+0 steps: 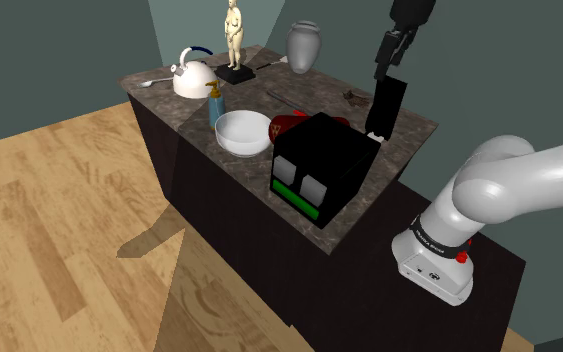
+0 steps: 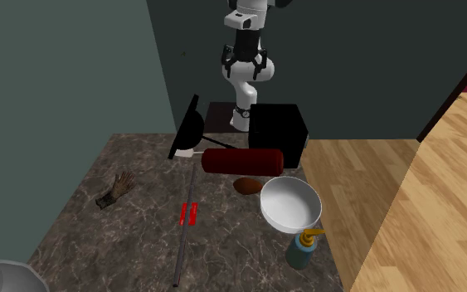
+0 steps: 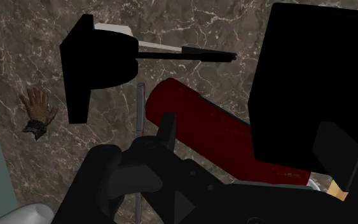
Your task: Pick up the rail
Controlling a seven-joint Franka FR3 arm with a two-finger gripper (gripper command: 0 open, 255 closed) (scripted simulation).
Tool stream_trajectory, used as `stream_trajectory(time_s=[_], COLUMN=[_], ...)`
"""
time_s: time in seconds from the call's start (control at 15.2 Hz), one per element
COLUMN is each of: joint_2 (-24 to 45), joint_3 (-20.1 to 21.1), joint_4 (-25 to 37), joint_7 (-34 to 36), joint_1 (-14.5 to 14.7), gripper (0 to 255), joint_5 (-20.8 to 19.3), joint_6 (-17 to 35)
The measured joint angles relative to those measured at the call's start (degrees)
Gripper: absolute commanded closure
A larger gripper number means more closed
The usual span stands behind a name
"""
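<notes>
We see the claw (image 1: 387,58) high over the dark marble tabletop (image 2: 132,240); its two fingers stand apart and hold nothing. The rail (image 2: 182,242), a thin grey rod, lies flat on the tabletop below the claw, just beside a red cylinder (image 2: 241,161), and nothing touches it.

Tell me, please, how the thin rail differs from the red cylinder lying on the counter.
The rail is a thin grey rod with small red marks near its middle. The red cylinder is far thicker and dark red all over. In the second exterior view the rail runs towards the camera, while the red cylinder lies crosswise by its far end. Both lie flat on the marbled counter.
</notes>
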Motion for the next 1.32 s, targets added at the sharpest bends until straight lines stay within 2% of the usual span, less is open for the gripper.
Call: stream_trajectory(time_s=[0.13,0.33,0.92,1.32], joint_2=[0.7,3.9,21.0,33.8], joint_3=[-0.3,-1.9,-8.4,-12.0], joint_4=[-0.2,-1.4,0.2,4.2], joint_7=[-0.1,-0.9,-5.2,-9.0], joint_1=[-0.1,-0.5,-1.8,-2.0], gripper=[0,0,0,0], joint_5=[-0.1,-0.5,-0.7,1.8], joint_6=[0.9,5.2,20.4,28.8])
